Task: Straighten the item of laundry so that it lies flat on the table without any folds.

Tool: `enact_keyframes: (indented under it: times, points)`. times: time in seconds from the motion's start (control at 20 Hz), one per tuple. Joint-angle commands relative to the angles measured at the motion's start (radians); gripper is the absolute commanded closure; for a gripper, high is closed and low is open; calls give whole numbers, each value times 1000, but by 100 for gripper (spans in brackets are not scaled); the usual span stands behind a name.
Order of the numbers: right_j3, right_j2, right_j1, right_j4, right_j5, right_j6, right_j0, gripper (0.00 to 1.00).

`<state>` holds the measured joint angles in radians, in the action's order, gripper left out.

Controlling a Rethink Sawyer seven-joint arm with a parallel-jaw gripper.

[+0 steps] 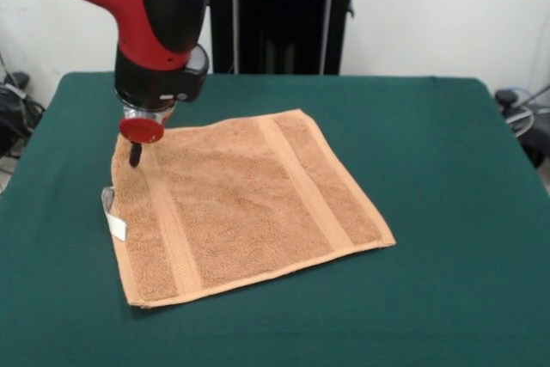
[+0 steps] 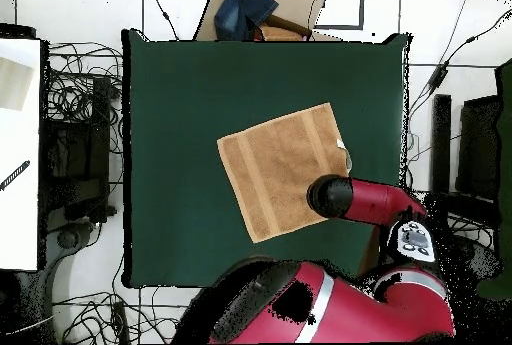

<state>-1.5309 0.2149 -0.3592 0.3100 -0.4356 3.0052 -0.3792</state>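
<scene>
The towel (image 1: 245, 208) lies spread flat on the table (image 1: 447, 178), a little toward nine o'clock of the table's middle in the front view, its two bands running lengthwise and its white tag (image 1: 113, 215) poking out at the nine o'clock edge. The gripper (image 1: 135, 154) touches the towel's ten o'clock corner; whether it is apart or together cannot be told.

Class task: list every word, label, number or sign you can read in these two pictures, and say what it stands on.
None can be read.
White loop tag on the towel: no print can be made out.
White panel on the arm: dark marks, too small to read.
</scene>
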Motion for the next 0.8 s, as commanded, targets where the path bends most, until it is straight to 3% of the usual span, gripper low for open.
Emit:
enact_keyframes:
  times: [0.05, 0.8]
  points:
    - [-64, -66, 7, 27, -28, -68, 24, 0]
    - [-58, -52, 13, -51, -75, 37, 129, 0]
